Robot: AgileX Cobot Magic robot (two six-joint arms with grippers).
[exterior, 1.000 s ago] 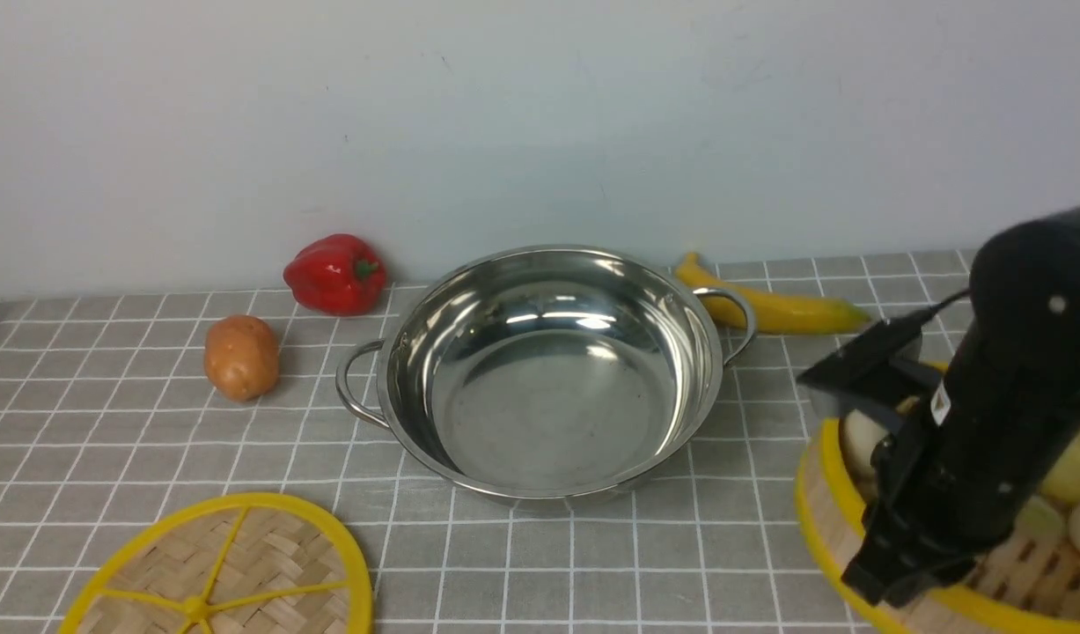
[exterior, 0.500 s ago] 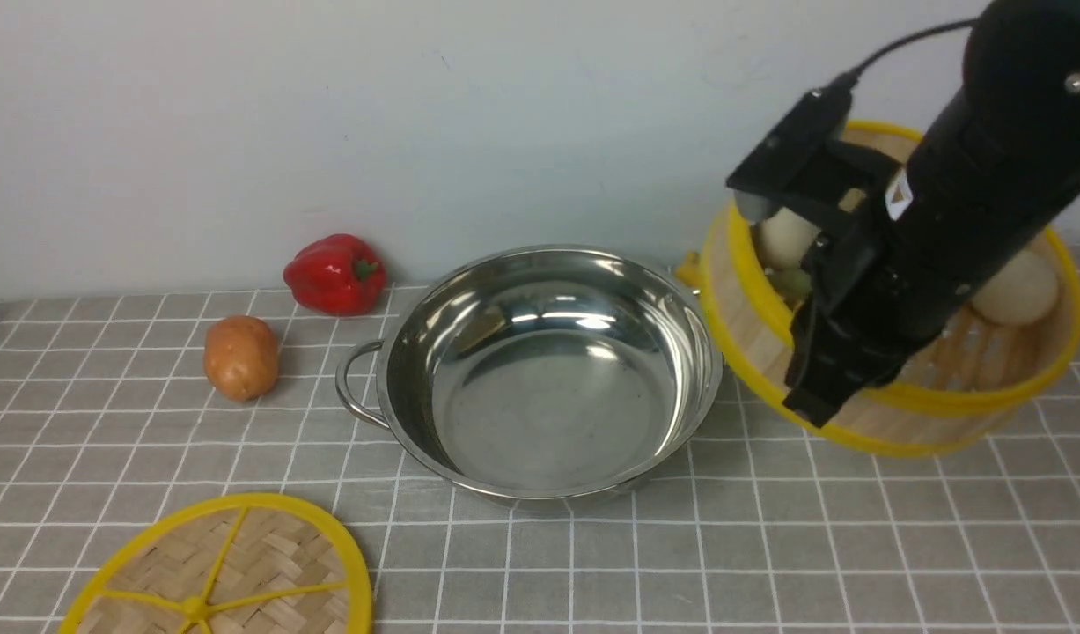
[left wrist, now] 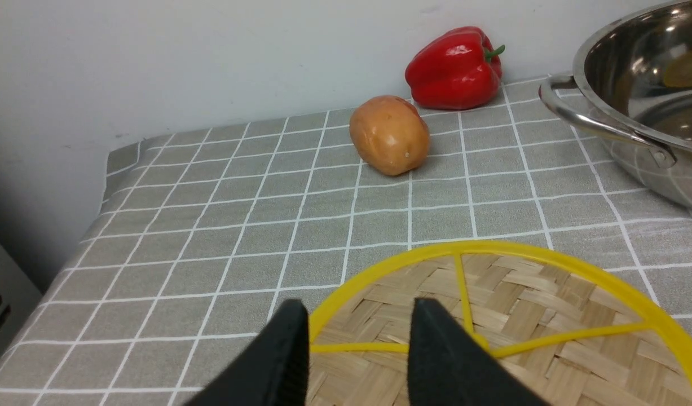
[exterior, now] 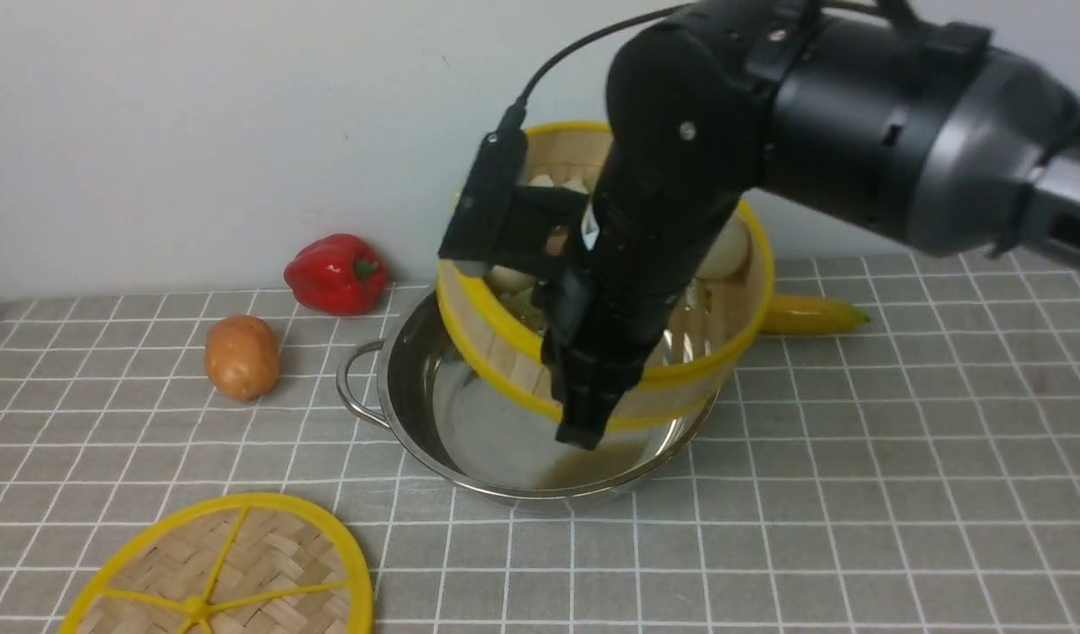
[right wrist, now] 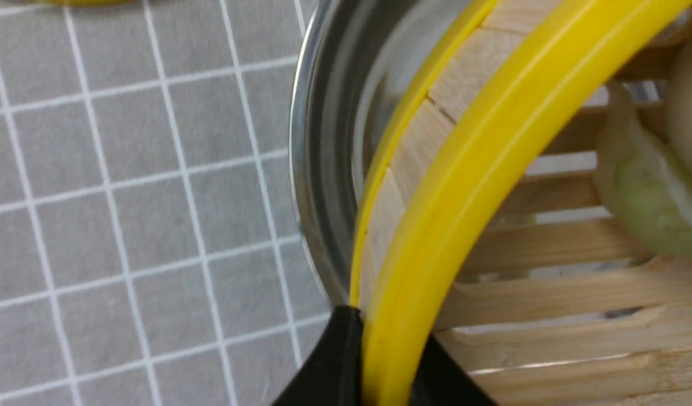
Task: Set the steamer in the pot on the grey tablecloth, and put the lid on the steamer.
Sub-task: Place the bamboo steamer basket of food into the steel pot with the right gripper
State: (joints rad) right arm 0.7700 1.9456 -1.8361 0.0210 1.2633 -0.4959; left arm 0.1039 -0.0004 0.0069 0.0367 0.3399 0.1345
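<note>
Gripping the steamer [exterior: 504, 352] by the rim and wall, between the closed-in jaws of the right gripper [right wrist: 388, 332]. Holding it in the air over the pot [exterior: 403, 387], open side up and tipped toward the camera, with no long axis to point, being round. Carrying pale vegetables [exterior: 724, 251] on its slatted floor. Partly hidden behind the right arm [exterior: 821, 114] in the front view.

Standing upright on the grey tablecloth [exterior: 795, 546], in the case of the pot, with a loop handle [exterior: 355, 387] out to the left. Lying flat at the near left, in the case of the lid [exterior: 275, 546], spokes upward, apart from the pot. Parted over the lid, in the case of the left gripper's [left wrist: 360, 332] jaws. Resting farther back: a potato [exterior: 242, 357], a red pepper [exterior: 335, 274] and, right of the pot, a partly covered banana [exterior: 812, 315]
</note>
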